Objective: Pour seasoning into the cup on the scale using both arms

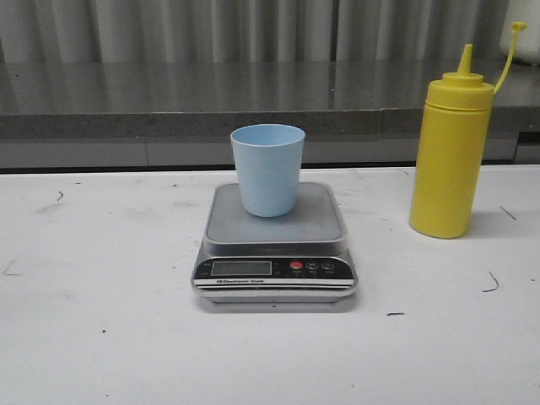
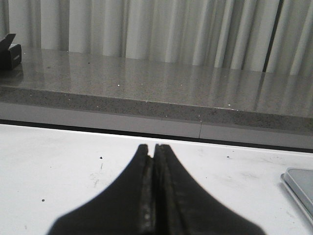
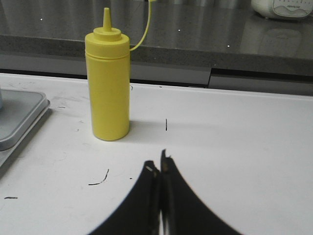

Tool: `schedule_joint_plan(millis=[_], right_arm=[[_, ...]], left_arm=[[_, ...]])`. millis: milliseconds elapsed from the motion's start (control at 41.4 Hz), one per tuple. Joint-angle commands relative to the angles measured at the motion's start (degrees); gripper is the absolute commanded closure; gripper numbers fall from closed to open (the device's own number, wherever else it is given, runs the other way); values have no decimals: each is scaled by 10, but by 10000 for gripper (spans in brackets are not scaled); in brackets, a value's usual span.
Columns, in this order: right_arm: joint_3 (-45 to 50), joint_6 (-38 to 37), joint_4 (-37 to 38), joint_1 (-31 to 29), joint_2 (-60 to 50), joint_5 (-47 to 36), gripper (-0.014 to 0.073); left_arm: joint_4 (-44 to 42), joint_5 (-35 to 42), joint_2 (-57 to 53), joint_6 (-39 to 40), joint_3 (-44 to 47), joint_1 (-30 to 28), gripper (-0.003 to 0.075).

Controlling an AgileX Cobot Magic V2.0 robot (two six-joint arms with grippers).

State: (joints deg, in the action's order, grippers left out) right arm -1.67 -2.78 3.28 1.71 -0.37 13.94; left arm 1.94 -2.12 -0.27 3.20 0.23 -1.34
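The left gripper [image 2: 153,147] has its two black fingers pressed together with nothing between them, well above the bare white worktop [image 2: 58,161], and the right gripper [image 3: 157,164] is likewise closed on nothing, with the tall yellow plastic squeeze bottle [image 3: 107,88] standing upright on the worktop a little way ahead of it. In the front view that bottle [image 1: 451,156] stands to the right of the grey digital kitchen scale [image 1: 274,249], well apart from it, its pointed nozzle bare and its small cap hanging off on a thin tether. The pale blue plastic cup [image 1: 267,169] stands upright on the scale's platform, toward its back edge. With both grippers empty and the bottle standing, the scene would fit either the moment ahead of a pour or the moment after the bottle has been set back down; the pictures do not settle which, so I would not name a move. Should a pour be due, it would call for a firm hold round the bottle's body and the nozzle brought over the cup's mouth. The inside of the cup is hidden from this angle, so whether it holds seasoning cannot be told, and the scale's display is too small to read. The bottle is opaque, so its fill is unknown.
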Motion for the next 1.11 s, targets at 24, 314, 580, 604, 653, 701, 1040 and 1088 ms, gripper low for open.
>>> schedule_joint_plan(millis=[24,314,580,604,653,701,1040,1088], right_arm=[[28,0,-8,-7,-11,-135,662],[29,0,-29,-5,-12,-133,662],[29,0,-29,-5,-12,-133,662],[29,0,-29,-5,-12,-133,662],[29,0,-29,-5,-12,-133,662],[29,0,-29,-5,-12,-133,662],[29,0,-29,-5,-12,-133,662],[29,0,-29,-5,-12,-133,662]], left_arm=[[5,48,-9,2,14,0,740],[5,48,-9,2,14,0,740],[5,48,-9,2,14,0,740],[5,48,-9,2,14,0,740],[5,48,-9,2,14,0,740],[5,48,-9,2,14,0,740],[5,48,-9,2,14,0,740],[5,48,-9,2,14,0,740]])
